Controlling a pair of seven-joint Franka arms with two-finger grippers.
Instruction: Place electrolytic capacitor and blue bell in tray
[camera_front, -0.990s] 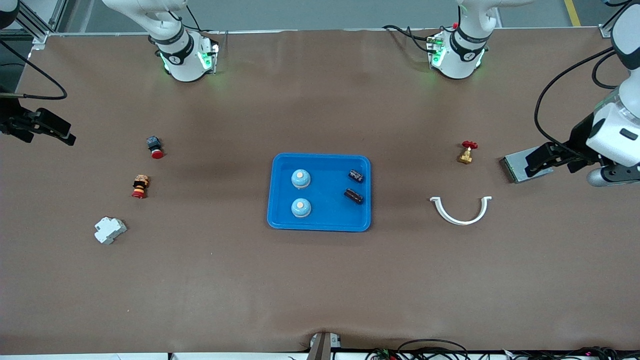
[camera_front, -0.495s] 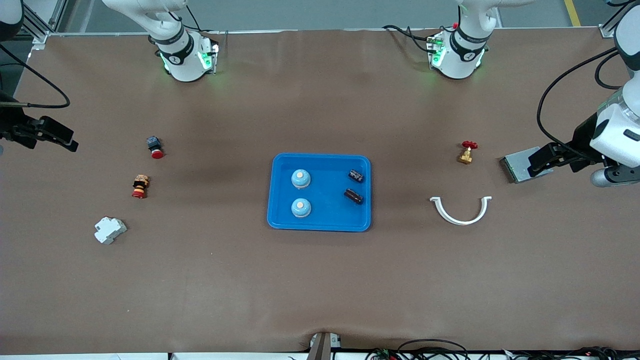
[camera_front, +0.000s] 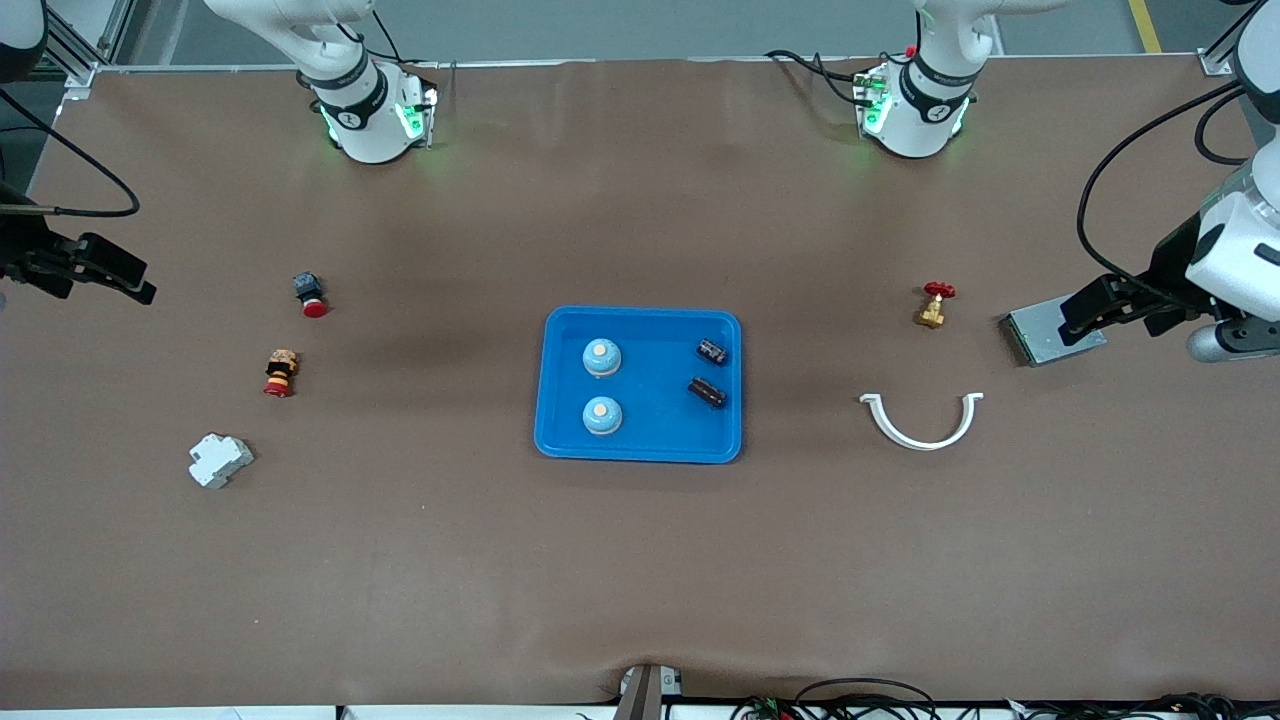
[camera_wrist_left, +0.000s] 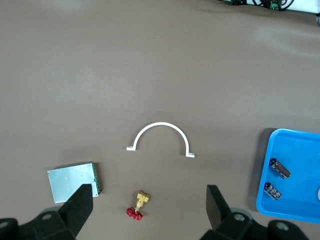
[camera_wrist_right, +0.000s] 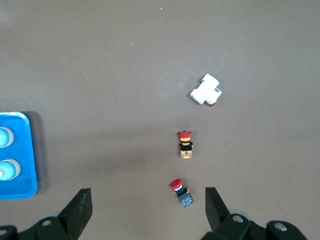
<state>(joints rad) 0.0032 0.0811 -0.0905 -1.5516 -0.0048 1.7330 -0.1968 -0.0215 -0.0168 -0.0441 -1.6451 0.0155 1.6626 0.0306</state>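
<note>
Blue tray (camera_front: 640, 445) sits mid-frame in the front view, holding two blue bells (camera_front: 602, 357) in its half toward the right arm's end and two electrolytic capacitors (camera_front: 712, 351) in its half toward the left arm's end. Left gripper (camera_front: 1085, 308) at the right edge, jaws spread wide and empty, over the grey metal box (camera_front: 1035, 340). Right gripper (camera_front: 110, 278) at the left edge, also wide open, holding nothing. Red valve (camera_front: 934, 304) and white arc (camera_front: 921, 420) lie right of the tray; two red buttons (camera_front: 311, 294) and a white breaker (camera_front: 219, 460) left of it.
</note>
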